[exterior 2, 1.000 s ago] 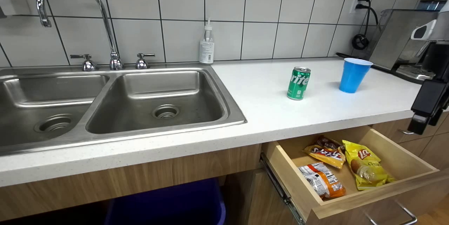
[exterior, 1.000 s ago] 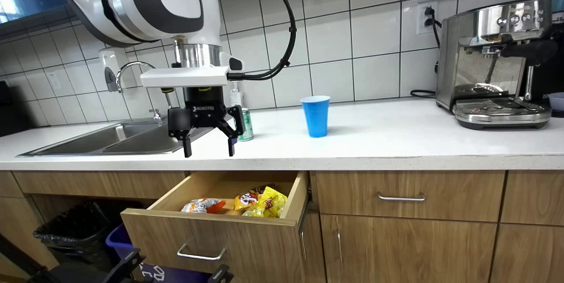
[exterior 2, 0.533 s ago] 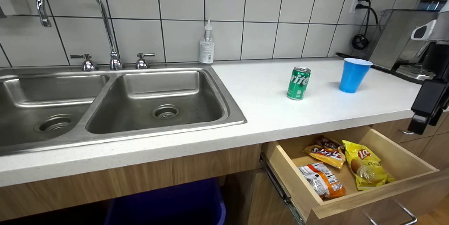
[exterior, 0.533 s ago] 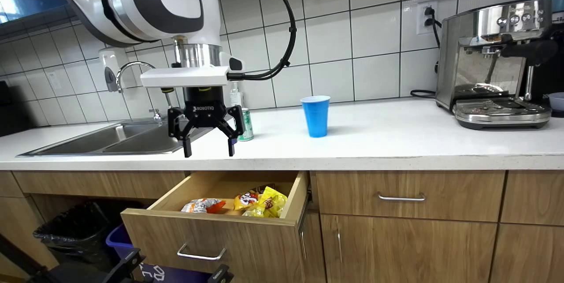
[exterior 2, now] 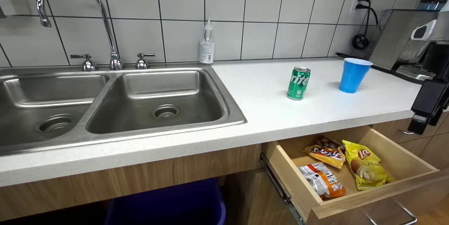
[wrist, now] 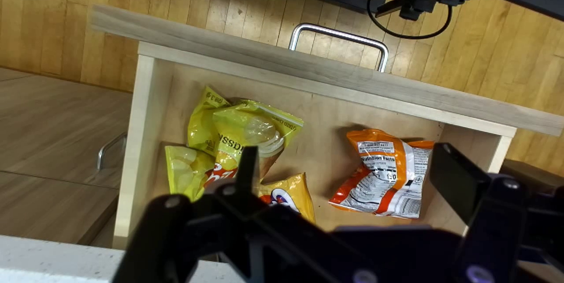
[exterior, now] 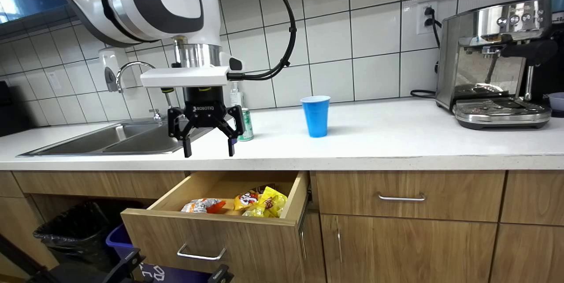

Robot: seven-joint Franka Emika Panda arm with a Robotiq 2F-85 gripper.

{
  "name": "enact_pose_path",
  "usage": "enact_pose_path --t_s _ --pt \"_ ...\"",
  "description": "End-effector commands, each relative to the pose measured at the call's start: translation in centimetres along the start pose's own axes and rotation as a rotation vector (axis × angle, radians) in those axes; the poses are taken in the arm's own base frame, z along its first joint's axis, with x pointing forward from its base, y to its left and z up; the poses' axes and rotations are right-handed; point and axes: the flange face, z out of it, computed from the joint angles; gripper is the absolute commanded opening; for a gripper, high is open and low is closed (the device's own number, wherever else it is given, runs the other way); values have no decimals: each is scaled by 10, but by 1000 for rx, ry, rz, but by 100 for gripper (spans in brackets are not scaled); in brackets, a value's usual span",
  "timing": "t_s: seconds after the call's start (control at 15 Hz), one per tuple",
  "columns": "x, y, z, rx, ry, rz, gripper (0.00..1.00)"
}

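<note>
- Beyond the pincer (exterior: pixel 209 154), the white tabletop (exterior: pixel 387 139) carries a green can (exterior: pixel 247 125), blue cup (exterior: pixel 315 117) and, farther off, a coffee machine (exterior: pixel 491 67).
- Below the pincer, the open drawer (exterior: pixel 246 239) holds an orange-and-silver packet (wrist: pixel 387 177), yellow Lay's packaging (exterior 2: pixel 366 165), a yellow-orange packet (exterior 2: pixel 327 155) and brown wrapping (exterior 2: pixel 328 142).

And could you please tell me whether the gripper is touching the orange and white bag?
Apart: in an exterior view, the gripper hangs higher, with a visible gap between it and the orange and white bag lying in the drawer.
</note>
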Motion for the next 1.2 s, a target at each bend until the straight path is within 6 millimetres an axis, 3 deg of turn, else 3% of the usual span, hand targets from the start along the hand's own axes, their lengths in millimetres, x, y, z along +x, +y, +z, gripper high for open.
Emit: enact_pose_path --t_s 0.0,0.8,1.13 --pt "0 0 -1 0 -1 0 100" --pt "0 0 -1 0 -1 0 100" --pt "-12 -11 5 13 -15 30 100"
